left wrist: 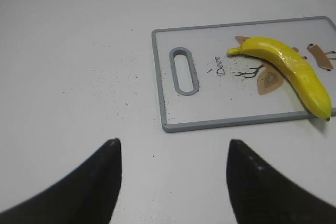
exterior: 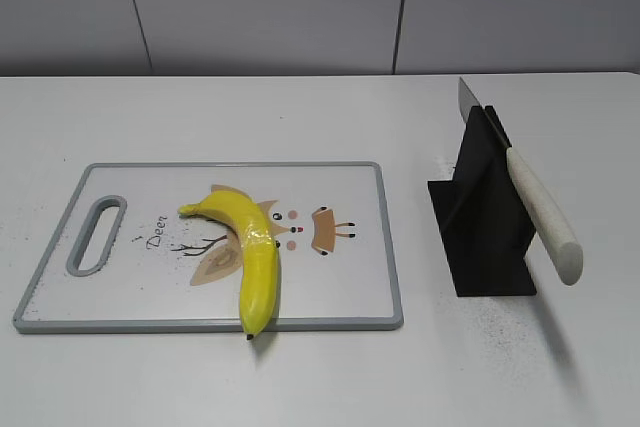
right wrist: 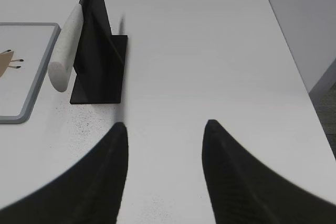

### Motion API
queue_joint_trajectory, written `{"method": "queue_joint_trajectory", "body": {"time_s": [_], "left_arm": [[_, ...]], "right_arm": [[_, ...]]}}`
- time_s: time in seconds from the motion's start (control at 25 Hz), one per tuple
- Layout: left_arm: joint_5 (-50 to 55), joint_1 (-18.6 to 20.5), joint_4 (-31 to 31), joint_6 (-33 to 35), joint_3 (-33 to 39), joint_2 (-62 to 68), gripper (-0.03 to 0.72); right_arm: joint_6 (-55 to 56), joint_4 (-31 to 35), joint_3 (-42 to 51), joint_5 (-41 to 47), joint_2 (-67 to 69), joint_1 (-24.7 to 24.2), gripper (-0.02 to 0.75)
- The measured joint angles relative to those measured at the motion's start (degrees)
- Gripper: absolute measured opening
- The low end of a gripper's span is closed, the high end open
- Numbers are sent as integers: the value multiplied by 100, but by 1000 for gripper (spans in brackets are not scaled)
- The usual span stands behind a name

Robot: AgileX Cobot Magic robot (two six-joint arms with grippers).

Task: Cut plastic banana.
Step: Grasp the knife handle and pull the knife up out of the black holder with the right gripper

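Right claw [right wrist: 163, 171] hangs half open, empty, above the worktop [right wrist: 210, 51]; the knife [right wrist: 65, 51] leans in its stand [right wrist: 97, 61] at its 11 o'clock, handle end nearest. Left claw [left wrist: 173, 182] (wide open, empty) sees the banana [left wrist: 291, 72] on the board [left wrist: 210, 93] at 2 o'clock.

Only the fingertips show up tbh. Left gripper [left wrist: 170, 182] has two matte black, curved, pointy fingers; right gripper [right wrist: 165, 174] looks the same, maybe rubbery, too blurry to tell.
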Motion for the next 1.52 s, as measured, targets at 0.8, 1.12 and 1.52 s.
{"method": "queue_joint_trajectory", "body": {"time_s": [0.8,1.12,1.52], "left_arm": [[0,0,0,-3,0,0,593],[0,0,0,-4,0,0,593],[0,0,0,1,0,0,593]], "right_arm": [[0,0,0,0,0,0,354],[0,-5,0,-5,0,0,354],[2,-22,-763,-93,1430,0,660]]}}
